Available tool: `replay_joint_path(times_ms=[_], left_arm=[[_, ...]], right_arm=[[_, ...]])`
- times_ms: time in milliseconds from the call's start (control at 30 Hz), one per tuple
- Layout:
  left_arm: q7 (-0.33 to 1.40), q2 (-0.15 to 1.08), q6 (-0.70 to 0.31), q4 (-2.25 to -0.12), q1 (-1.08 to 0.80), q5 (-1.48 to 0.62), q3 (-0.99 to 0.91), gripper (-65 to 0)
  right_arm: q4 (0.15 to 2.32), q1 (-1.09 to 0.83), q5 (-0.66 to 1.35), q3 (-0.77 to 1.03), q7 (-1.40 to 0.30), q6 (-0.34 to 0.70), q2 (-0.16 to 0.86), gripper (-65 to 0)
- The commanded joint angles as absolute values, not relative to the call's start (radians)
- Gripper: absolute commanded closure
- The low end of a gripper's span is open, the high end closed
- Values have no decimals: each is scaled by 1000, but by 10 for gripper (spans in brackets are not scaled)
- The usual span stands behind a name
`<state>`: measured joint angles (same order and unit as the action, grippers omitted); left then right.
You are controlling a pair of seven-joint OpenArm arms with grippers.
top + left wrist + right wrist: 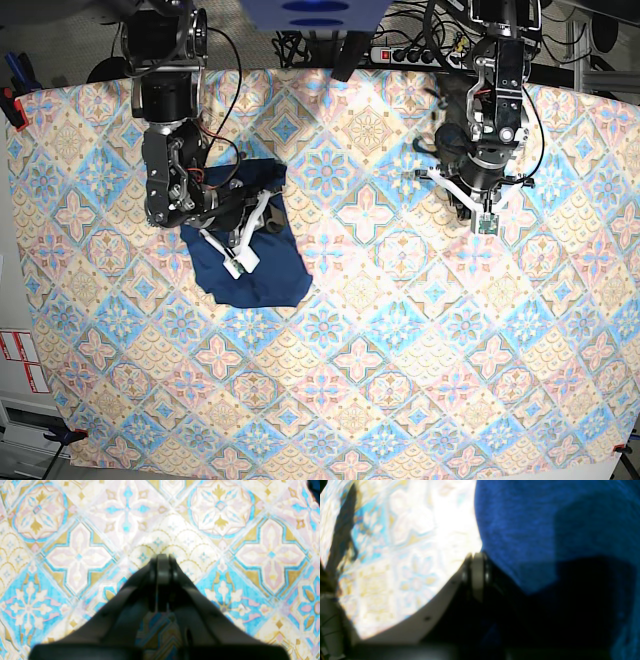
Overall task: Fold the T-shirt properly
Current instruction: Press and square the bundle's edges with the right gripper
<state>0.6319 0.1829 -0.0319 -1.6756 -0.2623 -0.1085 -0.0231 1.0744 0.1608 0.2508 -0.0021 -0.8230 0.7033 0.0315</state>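
Note:
The T-shirt (272, 280) is a dark navy bundle, folded small, lying left of the table's middle. In the right wrist view its blue knit (545, 530) fills the right half. My right gripper (240, 264) hovers over the shirt's middle. Its fingers (477, 555) are pressed together at the fabric's edge, with no cloth visibly pinched between them. My left gripper (487, 226) is shut and empty over bare tablecloth at the right, far from the shirt. In the left wrist view its tips (163, 556) meet above the pattern. The neck label is hidden.
A patterned tablecloth (400, 350) covers the whole table. A power strip (410, 52) and cables lie along the back edge. A red clamp (10, 100) sits at the far left edge. A sliver of dark blue (315, 487) shows in the left wrist view's top right corner.

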Motion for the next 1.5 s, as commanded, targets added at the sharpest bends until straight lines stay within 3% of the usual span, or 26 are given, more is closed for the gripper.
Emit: replay_joint_path(times_ms=[0,533,1100,1467], left_arm=[[611,188,-30,-1696,-246,-107,-24,0],[611,188,-31,-1696,-251,-107,-22,0],[610,191,-31,-1702,-272,-193,-28,0],[611,193,-31,-1709,-275,-193,-28,0]], right_arm=[[1089,179,222,12,-822,698,38,0],[1035,311,177,36,-822,698,163,0],[972,334,174,28,-776,698,85,0],[1480,208,179,39,-946,698,77,0]])
